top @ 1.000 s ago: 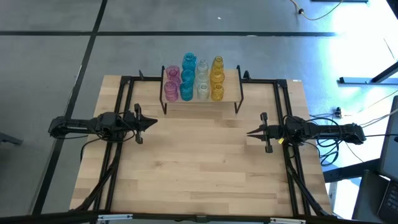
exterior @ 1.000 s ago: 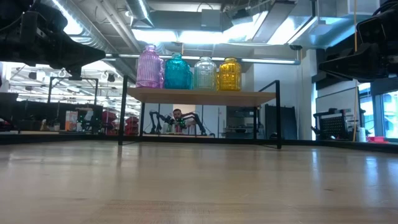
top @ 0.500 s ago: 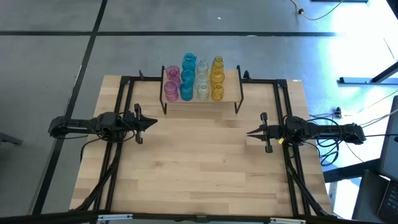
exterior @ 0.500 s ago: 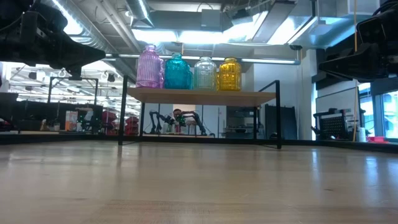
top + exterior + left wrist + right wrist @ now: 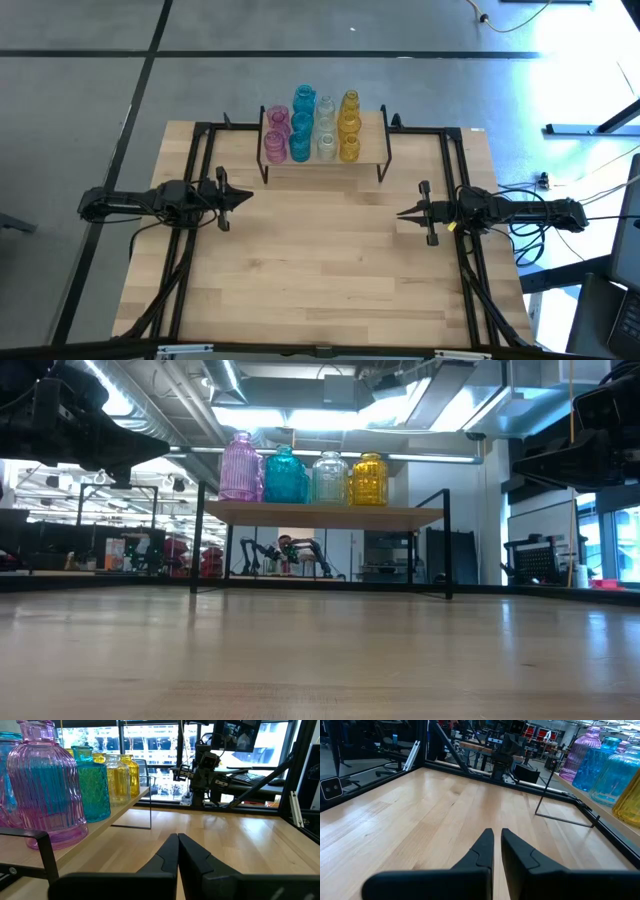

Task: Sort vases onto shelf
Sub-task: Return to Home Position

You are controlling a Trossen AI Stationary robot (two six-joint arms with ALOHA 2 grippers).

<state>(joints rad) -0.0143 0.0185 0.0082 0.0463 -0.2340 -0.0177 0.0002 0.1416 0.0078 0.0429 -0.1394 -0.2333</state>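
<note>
1. All the vases (image 5: pixel 312 127) stand in colour rows on the shelf (image 5: pixel 372 160) at the worktop's (image 5: pixel 320 270) far edge; nothing seems left to sort.
2. Left gripper (image 5: pixel 247 197) and right gripper (image 5: pixel 402 213) hang at the side edges, jaws clenched on nothing.
3. Best keep both arms clear of the shelf.

Pink, teal-blue, clear and amber glass vases (image 5: pixel 312 128) upright in colour-sorted rows, crowded on the light-wood shelf (image 5: pixel 372 152) top
</note>
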